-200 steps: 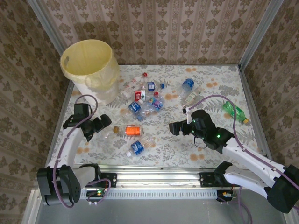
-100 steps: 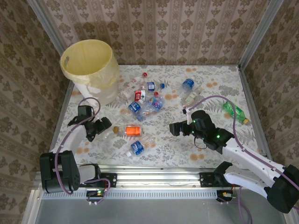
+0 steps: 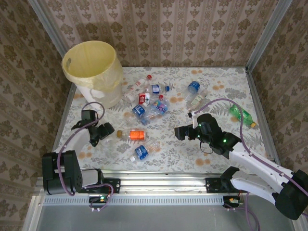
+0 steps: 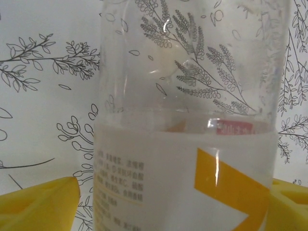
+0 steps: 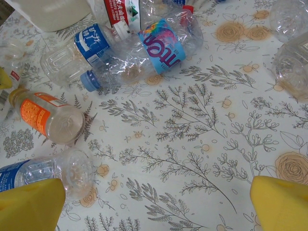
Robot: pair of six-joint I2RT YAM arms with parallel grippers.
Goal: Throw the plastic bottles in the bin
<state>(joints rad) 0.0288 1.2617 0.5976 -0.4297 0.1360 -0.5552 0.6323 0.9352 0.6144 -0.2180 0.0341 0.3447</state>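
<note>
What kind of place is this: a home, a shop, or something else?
Probably a small robot test booth, not a real room: patterned wallpaper between metal corner posts, two arms bolted to a rail, and a floral tablecloth with scattered plastic bottles beside a lined bin.
</note>
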